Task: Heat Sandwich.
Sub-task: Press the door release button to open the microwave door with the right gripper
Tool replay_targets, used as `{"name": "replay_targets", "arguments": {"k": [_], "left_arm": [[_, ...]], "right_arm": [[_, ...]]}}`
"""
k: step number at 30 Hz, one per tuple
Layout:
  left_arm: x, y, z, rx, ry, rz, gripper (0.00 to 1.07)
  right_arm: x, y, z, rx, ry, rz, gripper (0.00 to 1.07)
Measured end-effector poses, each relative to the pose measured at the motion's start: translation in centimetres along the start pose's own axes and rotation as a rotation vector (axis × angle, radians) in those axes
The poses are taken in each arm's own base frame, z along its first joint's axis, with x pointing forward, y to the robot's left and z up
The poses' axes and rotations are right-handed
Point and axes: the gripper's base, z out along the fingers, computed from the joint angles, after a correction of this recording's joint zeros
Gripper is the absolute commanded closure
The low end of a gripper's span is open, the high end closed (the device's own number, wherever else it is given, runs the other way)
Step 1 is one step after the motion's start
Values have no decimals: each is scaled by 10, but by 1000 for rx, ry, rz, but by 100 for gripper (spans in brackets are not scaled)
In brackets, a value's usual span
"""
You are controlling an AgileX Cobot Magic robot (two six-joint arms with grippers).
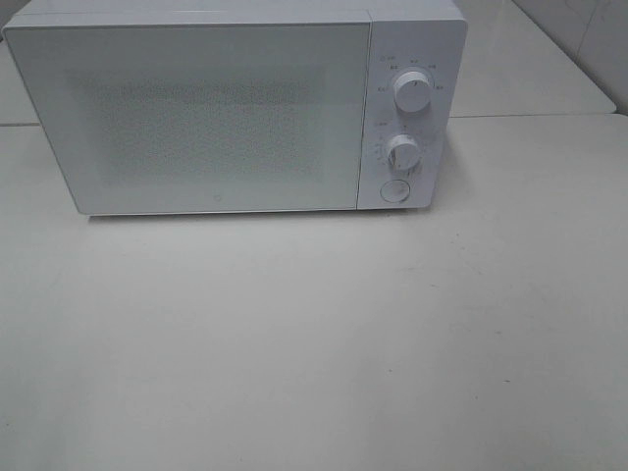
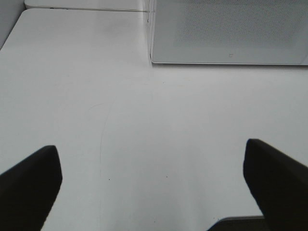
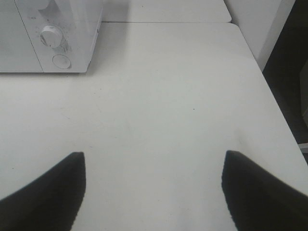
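A white microwave [image 1: 235,108] stands at the back of the table with its door shut; it has two knobs [image 1: 412,90] and a round button [image 1: 393,190] on its right panel. The sandwich is out of view in every frame. My left gripper [image 2: 151,178] is open and empty above the bare table, with the microwave's front lower corner [image 2: 226,33] ahead of it. My right gripper [image 3: 151,185] is open and empty, with the microwave's control panel [image 3: 55,38] ahead and to one side. Neither gripper shows in the high view.
The white table [image 1: 314,343] has a seam to a second table behind it [image 1: 530,116]. The right wrist view shows the table's right edge [image 3: 276,106] and a dark gap beyond it. A wall stands at the far right.
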Motion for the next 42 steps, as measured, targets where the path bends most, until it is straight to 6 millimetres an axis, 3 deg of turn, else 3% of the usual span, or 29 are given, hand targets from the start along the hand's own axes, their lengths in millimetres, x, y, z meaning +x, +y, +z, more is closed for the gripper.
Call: {"name": "replay_targets", "arguments": {"k": [3, 11, 19, 28, 36, 38, 42], "left_arm": [[0, 0, 0, 0, 0, 0, 10], [0, 0, 0, 0, 0, 0, 10], [0, 0, 0, 0, 0, 0, 10], [0, 0, 0, 0, 0, 0, 10], [0, 0, 0, 0, 0, 0, 10], [0, 0, 0, 0, 0, 0, 10], [0, 0, 0, 0, 0, 0, 10]], "right_arm": [[-9, 0, 0, -2, -13, -6, 30], [-38, 5, 26, -13, -21, -40, 30], [-67, 11, 62, -34, -61, -41, 31], [-87, 18, 104, -57, -81, -27, 31], [-94, 25, 147, -87, -112, 3, 31], [-93, 26, 152, -91, -120, 5, 31], [-81, 32, 180, -124, -187, 13, 31]]}}
